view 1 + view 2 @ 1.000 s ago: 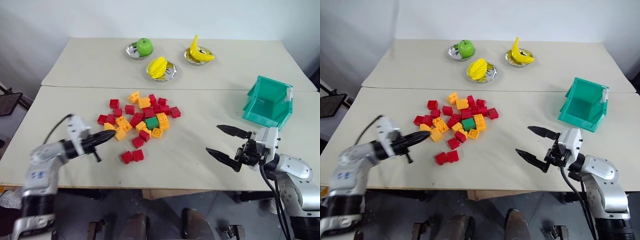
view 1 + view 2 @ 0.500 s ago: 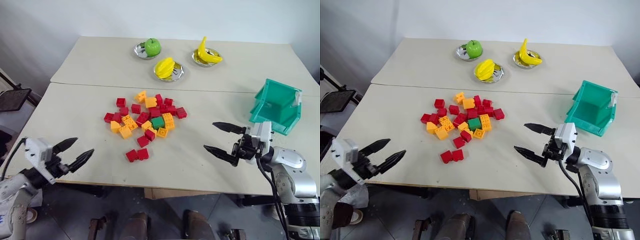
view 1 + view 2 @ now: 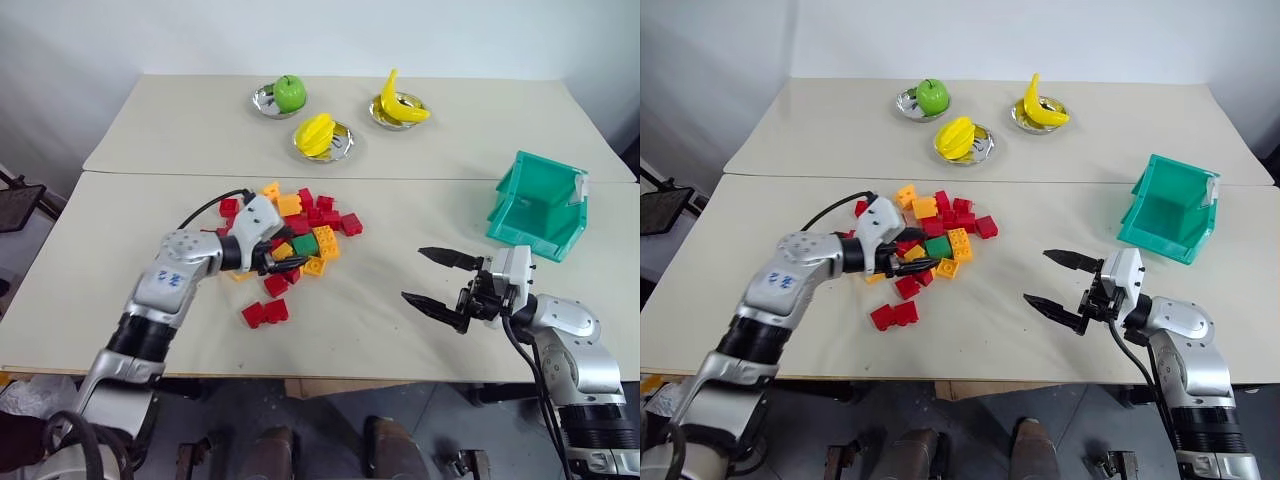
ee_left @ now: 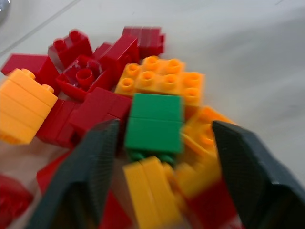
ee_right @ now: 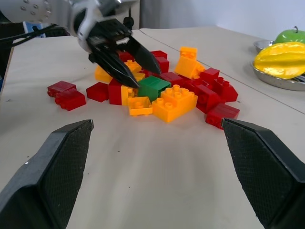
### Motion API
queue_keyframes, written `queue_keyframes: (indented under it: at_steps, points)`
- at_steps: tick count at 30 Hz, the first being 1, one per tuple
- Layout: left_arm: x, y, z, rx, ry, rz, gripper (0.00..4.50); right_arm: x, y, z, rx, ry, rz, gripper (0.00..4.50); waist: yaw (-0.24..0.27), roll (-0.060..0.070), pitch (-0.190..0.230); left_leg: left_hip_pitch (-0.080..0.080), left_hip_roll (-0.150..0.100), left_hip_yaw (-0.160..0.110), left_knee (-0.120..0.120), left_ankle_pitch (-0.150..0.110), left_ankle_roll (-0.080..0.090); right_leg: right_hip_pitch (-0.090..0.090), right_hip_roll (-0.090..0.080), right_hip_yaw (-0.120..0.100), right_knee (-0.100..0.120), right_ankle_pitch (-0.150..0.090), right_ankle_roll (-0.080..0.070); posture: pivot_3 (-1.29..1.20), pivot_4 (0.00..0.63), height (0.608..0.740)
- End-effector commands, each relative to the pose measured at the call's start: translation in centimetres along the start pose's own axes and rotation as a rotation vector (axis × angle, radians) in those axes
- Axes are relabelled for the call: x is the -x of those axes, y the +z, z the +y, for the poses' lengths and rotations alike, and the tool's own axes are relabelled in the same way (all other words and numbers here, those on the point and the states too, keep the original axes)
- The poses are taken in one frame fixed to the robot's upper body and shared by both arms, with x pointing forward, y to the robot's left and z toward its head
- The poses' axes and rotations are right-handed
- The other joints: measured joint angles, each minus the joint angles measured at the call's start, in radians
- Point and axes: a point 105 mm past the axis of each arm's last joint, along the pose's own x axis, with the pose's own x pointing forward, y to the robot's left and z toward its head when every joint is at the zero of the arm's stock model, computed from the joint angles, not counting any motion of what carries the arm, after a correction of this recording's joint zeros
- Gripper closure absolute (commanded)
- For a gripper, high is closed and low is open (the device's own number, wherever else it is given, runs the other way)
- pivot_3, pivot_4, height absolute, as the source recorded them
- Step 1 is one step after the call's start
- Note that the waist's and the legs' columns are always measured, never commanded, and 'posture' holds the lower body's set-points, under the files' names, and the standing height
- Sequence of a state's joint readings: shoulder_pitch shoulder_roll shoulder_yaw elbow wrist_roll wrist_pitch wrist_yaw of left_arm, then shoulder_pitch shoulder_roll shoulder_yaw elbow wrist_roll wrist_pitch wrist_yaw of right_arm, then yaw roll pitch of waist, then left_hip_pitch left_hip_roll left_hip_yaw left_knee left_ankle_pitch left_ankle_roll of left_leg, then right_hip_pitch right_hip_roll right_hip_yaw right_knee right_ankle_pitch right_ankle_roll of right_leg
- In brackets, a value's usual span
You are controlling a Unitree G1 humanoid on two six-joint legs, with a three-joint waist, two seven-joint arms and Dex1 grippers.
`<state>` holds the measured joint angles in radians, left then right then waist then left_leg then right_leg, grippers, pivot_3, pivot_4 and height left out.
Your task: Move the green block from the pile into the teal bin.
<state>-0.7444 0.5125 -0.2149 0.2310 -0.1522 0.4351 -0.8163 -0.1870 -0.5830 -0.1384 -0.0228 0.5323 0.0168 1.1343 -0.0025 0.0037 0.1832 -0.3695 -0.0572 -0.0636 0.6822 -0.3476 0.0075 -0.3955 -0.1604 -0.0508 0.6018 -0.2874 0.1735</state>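
Note:
The green block (image 4: 155,121) lies amid the pile (image 3: 290,225) of red, orange and yellow bricks in the middle of the table. My left gripper (image 3: 290,262) is down at the pile, open. Its fingers (image 4: 90,176) stand either side of the green block with a gap on each side. The right wrist view also shows its tips at the green block (image 5: 153,86). My right gripper (image 3: 414,273) hovers open and empty over bare table right of the pile. The teal bin (image 3: 520,215) stands at the far right, its open front towards the pile.
At the back stand three steel dishes holding a green apple (image 3: 289,92), a yellow starfruit (image 3: 316,134) and a banana (image 3: 398,103). Two red bricks (image 3: 264,312) lie apart, nearer than the pile. A seam (image 3: 450,180) crosses between the two tabletops.
My left arm swung from the table's near-left edge forward and right into the pile, now open around the green block; a second ago it was shut. The right gripper kept still.

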Motion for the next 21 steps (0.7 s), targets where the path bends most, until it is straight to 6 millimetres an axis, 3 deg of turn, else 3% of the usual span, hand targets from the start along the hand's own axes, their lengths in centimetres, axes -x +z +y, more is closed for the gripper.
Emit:
queue_keyframes:
  at_steps: [1,6,21]
  points:
    - [-0.6,-0.1,0.9,-0.021,0.029,0.064,1.41,0.3,1.2,0.1,0.051,-0.025,-0.031,0.00,0.002,0.000,0.000,0.000,0.000,0.000,0.000,0.000,0.000,0.000,0.000,0.000,0.000,0.000,0.000,0.00,0.150,0.740]
    - [-1.2,0.2,1.1,-0.034,0.016,0.080,1.41,0.5,1.2,0.4,0.050,-0.048,-0.033,0.00,0.004,0.000,0.000,0.000,0.000,0.000,0.001,0.000,0.000,0.001,0.000,0.000,0.000,0.000,0.000,0.00,0.150,0.740]
    - [-1.7,0.3,-2.3,-0.077,-0.212,0.222,1.41,0.9,1.0,0.8,0.049,-0.066,-0.031,0.00,0.004,0.000,0.000,0.000,0.000,0.000,0.002,0.000,0.000,0.001,0.000,0.001,0.001,0.000,0.000,0.00,0.150,0.740]
